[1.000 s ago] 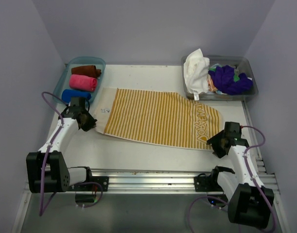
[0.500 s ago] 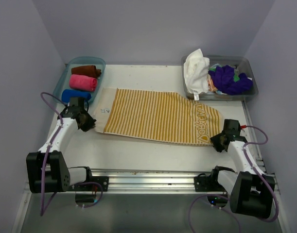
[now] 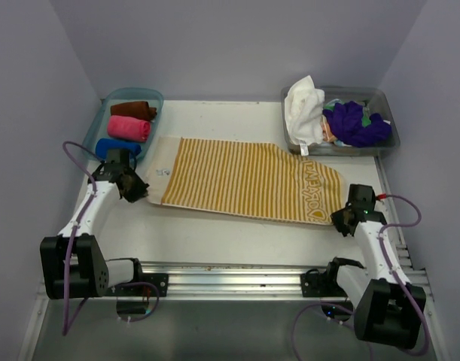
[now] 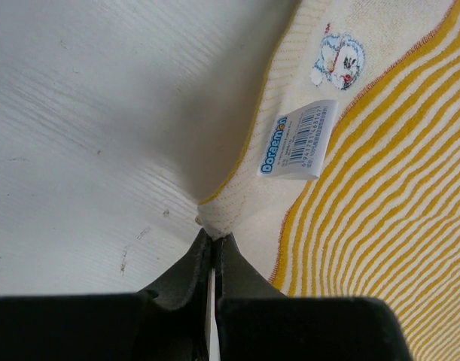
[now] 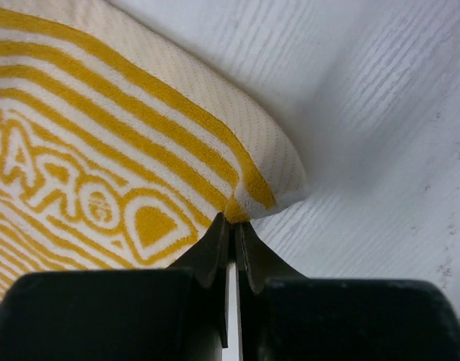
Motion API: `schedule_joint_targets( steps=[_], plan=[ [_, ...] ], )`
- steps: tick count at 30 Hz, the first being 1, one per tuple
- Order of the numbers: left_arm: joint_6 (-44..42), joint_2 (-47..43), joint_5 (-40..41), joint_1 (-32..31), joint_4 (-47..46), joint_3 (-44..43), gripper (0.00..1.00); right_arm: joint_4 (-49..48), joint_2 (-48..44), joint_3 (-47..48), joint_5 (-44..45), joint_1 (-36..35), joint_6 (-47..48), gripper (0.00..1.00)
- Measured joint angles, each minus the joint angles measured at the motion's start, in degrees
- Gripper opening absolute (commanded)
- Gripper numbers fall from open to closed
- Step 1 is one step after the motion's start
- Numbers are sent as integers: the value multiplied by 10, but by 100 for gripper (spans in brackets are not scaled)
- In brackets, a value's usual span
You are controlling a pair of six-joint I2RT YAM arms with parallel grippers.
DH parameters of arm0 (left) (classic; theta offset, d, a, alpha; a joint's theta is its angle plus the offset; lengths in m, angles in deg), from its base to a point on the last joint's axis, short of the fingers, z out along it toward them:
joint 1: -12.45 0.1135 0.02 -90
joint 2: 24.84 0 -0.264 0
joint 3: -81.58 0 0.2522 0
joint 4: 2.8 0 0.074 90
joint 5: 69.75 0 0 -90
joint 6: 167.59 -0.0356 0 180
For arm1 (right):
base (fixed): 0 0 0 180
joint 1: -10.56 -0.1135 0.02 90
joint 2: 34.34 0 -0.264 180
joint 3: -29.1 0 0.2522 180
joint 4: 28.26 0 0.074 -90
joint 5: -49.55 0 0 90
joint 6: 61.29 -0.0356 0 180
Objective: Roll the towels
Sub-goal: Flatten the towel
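A mustard-yellow towel with white stripes (image 3: 245, 180) lies spread flat across the middle of the table. My left gripper (image 3: 141, 194) is shut on its near left corner (image 4: 214, 226), lifting the cloth a little. On the other side, my right gripper (image 3: 339, 219) is shut on the near right corner (image 5: 241, 209), beside the yellow lettering. A white barcode tag (image 4: 299, 141) lies on the towel near the left corner. Rolled brown (image 3: 134, 110), pink (image 3: 129, 128) and blue (image 3: 117, 147) towels fill the teal tray (image 3: 156, 96) at the back left.
A clear bin (image 3: 391, 143) at the back right holds loose white (image 3: 303, 105) and purple (image 3: 355, 124) towels. A metal rail (image 3: 230, 271) runs along the near edge between the arm bases. Purple walls close in the table on three sides.
My right gripper has moved right and back to the towel's near right corner and shut on it. The towel's right end has shifted slightly. My left gripper keeps its hold.
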State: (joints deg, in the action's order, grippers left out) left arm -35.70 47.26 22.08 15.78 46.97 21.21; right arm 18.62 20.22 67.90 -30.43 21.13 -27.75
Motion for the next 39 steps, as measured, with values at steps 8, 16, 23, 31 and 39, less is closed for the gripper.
schedule_joint_targets(
  steps=[8,16,23,31,39],
  plan=[
    [-36,0,-35,0,53,-143,0,96,-69,224,24,-1,58,0],
    [-59,-17,-66,-2,94,-394,0,147,-78,512,47,-3,145,0],
    [-66,-53,-74,-2,122,-543,0,196,-90,670,70,-4,211,0],
    [-73,-124,-59,-2,125,-622,0,233,-116,806,107,-19,250,0],
    [-81,-174,-44,-1,130,-666,0,239,-169,836,144,-54,266,0]
  ],
)
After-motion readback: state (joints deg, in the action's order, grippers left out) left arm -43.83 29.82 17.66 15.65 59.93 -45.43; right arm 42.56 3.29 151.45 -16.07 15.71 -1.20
